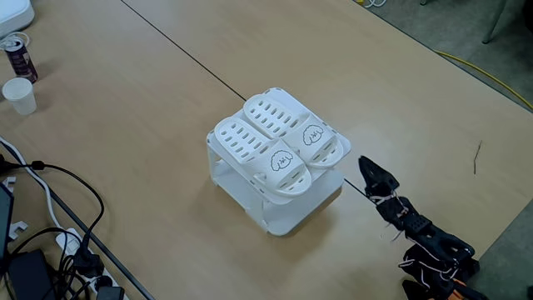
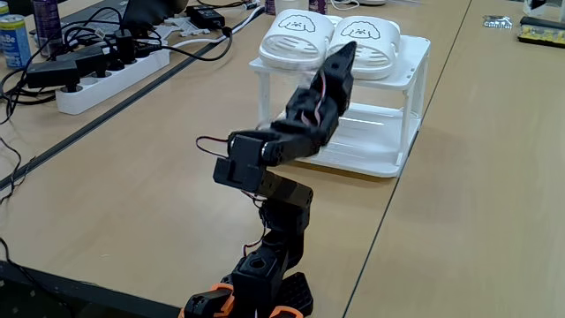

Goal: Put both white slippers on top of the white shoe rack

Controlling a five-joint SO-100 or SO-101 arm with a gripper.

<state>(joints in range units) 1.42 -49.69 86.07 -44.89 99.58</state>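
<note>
Two white slippers lie side by side on the flat top of the white shoe rack (image 1: 279, 218), puppy faces toward the arm. In a fixed view one slipper (image 1: 254, 148) is nearer the left, the other slipper (image 1: 287, 121) behind it. From the arm's side they appear as a left slipper (image 2: 296, 35) and a right slipper (image 2: 371, 37) on the rack (image 2: 415, 84). My black gripper (image 1: 368, 171) hovers just off the rack's right corner, apart from the slippers, fingers together and empty. Seen from behind, the gripper (image 2: 344, 53) overlaps the slippers' front.
A red can (image 1: 18, 54) and a paper cup (image 1: 18, 94) stand at the table's far left. Cables and adapters (image 1: 50, 242) crowd the lower left. A white power strip (image 2: 110, 75) with plugs and a blue can (image 2: 13, 40) sit left of the arm.
</note>
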